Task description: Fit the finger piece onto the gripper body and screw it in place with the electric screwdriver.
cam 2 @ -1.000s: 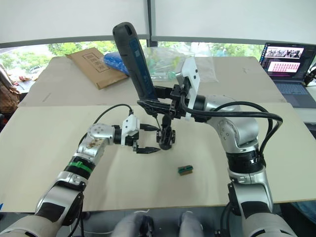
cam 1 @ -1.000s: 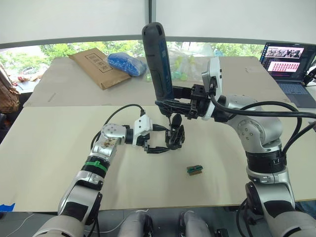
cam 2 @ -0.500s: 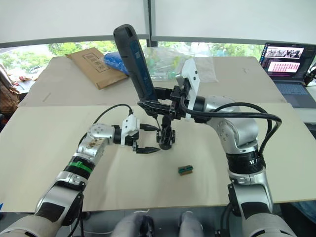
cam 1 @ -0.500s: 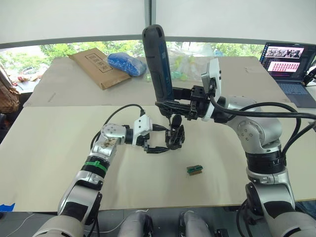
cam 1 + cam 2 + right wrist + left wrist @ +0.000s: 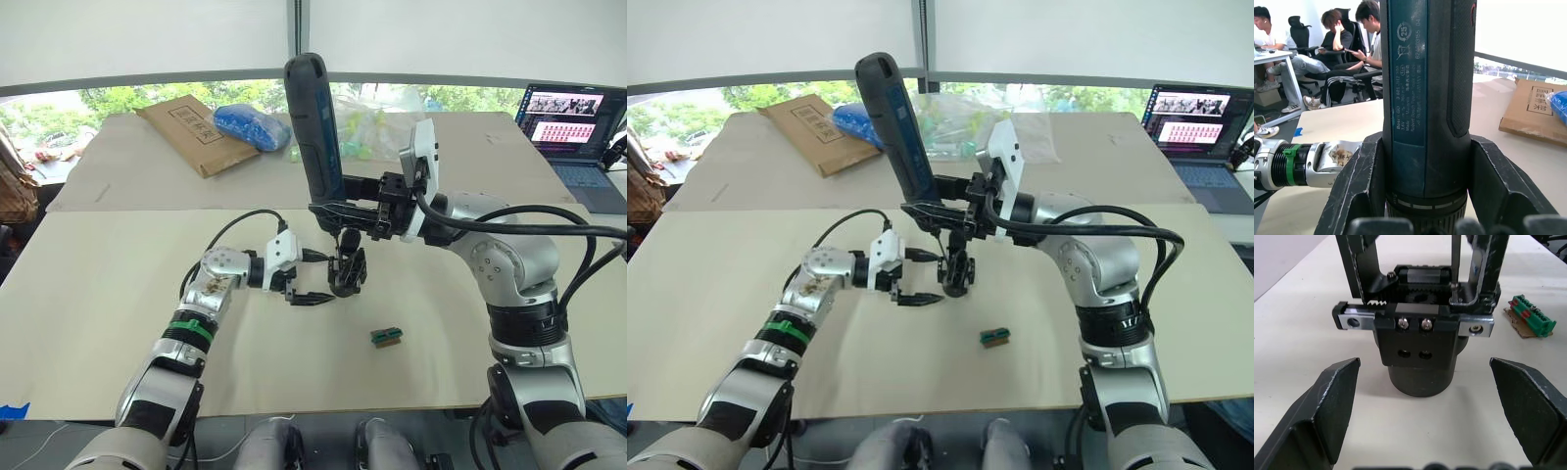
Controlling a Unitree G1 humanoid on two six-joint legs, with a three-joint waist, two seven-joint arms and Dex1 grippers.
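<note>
The gripper body [image 5: 1420, 345] stands on the table, a squat black cylinder with a toothed metal rail on top. Two black uprights rise from the rail. The one beside the bit looks like the finger piece [image 5: 1486, 269]. My left gripper [image 5: 325, 277] is open, its fingertips [image 5: 1334, 387] either side of the body's base without touching it. My right gripper [image 5: 340, 208] is shut on the electric screwdriver [image 5: 315, 127], which it holds nearly upright over the body. Its thin bit [image 5: 1454, 259] reaches down to a screw on the rail.
A small green block [image 5: 387, 336] lies on the table in front of the body. At the back lie a cardboard envelope [image 5: 186, 132], a blue bag [image 5: 252, 125] and clear plastic bags [image 5: 377, 117]. A laptop [image 5: 573, 117] is far right. People [image 5: 1352, 49] sit beyond the table.
The screwdriver has sunk very slightly in my right gripper. The left gripper and the gripper body have stayed where they were.
</note>
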